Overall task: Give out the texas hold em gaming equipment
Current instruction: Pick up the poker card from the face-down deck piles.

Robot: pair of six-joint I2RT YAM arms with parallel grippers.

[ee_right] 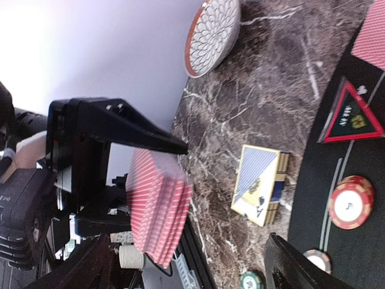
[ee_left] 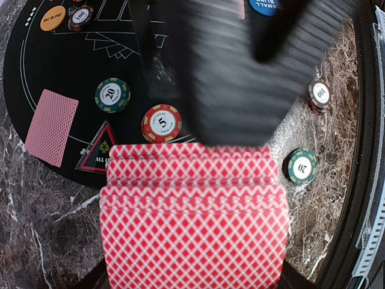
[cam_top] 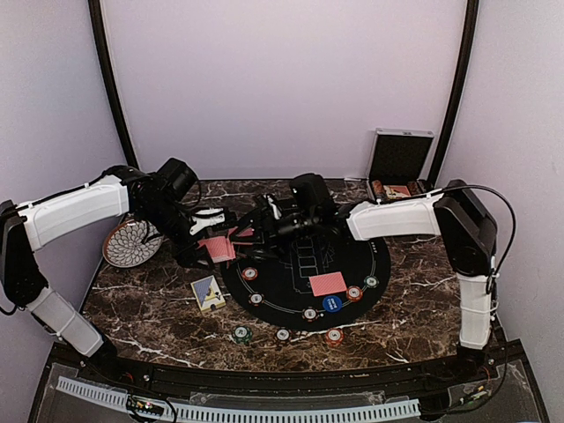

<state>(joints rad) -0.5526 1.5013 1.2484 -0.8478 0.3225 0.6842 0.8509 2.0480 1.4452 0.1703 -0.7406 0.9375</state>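
My left gripper is shut on a fanned deck of red-backed cards, held above the marble at the mat's left edge. The deck fills the lower left wrist view and shows edge-on in the right wrist view. My right gripper is open and empty, just right of the deck, its fingers wide apart. One red-backed card lies on the black round mat, another at its left. Chips ring the mat: red 5, green 20, blue.
A blue-and-yellow card box lies on the marble left of the mat. The patterned plate sits at the far left. The open silver case stands at the back right. A green chip lies near the front edge.
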